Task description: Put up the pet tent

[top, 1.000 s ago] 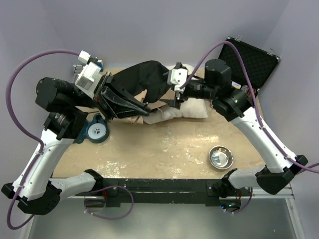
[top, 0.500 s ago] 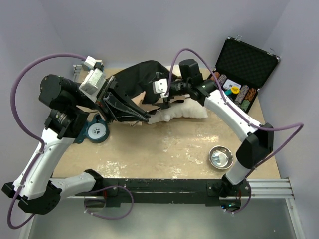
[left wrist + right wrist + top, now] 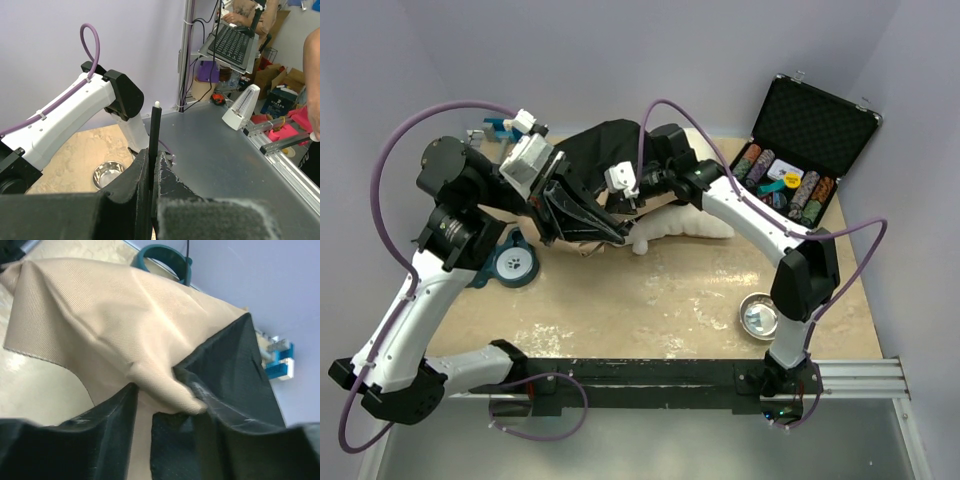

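The pet tent point(image 3: 603, 150) lies slack at the back of the table, black lining up and tan fabric point(image 3: 100, 310) spread below it. My left gripper point(image 3: 612, 232) reaches across the tent's near edge; in the left wrist view it point(image 3: 151, 156) is shut on a thin dark pole point(image 3: 154, 135) that sticks up between the fingers to a white tip. My right gripper point(image 3: 626, 197) is down at the tent's right side. In the right wrist view it point(image 3: 167, 392) has a bunched fold of tan fabric point(image 3: 167, 382) between its closing fingers, black lining beside it.
A white puffy cushion point(image 3: 690, 222) lies right of the tent. A steel bowl point(image 3: 761, 315) sits front right. An open black case point(image 3: 810, 130) holding poker chips stands back right. A teal ring-shaped item point(image 3: 510, 263) lies under the left arm.
The right arm has swung left from the cushion to the tent, and its jaws are closing on a fold of fabric. The left arm lowered slightly and shifted a little right, still gripping the pole.
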Available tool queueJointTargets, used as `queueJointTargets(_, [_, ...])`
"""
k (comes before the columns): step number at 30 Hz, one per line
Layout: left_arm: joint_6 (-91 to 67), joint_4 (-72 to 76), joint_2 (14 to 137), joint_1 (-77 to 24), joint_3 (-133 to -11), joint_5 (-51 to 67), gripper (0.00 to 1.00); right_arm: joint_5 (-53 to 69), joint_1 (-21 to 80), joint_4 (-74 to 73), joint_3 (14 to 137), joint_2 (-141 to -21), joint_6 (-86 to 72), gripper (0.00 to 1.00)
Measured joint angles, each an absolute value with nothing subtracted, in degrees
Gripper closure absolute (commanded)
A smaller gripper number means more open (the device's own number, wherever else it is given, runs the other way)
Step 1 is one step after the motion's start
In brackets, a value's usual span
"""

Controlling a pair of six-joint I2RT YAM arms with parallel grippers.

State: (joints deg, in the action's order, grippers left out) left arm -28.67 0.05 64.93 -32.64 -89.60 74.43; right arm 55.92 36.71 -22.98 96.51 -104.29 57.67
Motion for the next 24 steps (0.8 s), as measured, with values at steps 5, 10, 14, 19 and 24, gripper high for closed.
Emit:
queueJointTargets(5, [-27.3, -2.1, 65.0, -32.3, -89.8, 74.4, 1.00, 57.1, 36.8, -23.4, 97.5, -105.1, 55.9, 1.00])
queueJointTargets(10, [-26.7, -4.4, 64.4, -29.5, -89.5, 73.3, 1.00, 58.0, 36.7, -23.8, 98.5, -105.3, 52.2, 1.00])
queueJointTargets(14, [-25.8, -8.5, 63.1, -27.5, -86.6, 71.4, 1.00, 58.3, 36.7, -22.2, 98.7, -105.2, 46.2, 1.00])
queueJointTargets(19, [-24.3, -13.4, 60.8, -25.8, -79.4, 69.7, 1.00, 59.5, 36.8, -21.0, 99.4, -104.8, 41.0, 1.00])
queueJointTargets(24, [-24.1, -15.6, 58.6, -23.1, -72.9, 68.9, 1.00, 59.5, 37.9, -23.2, 99.4, -104.6, 39.6, 1.00])
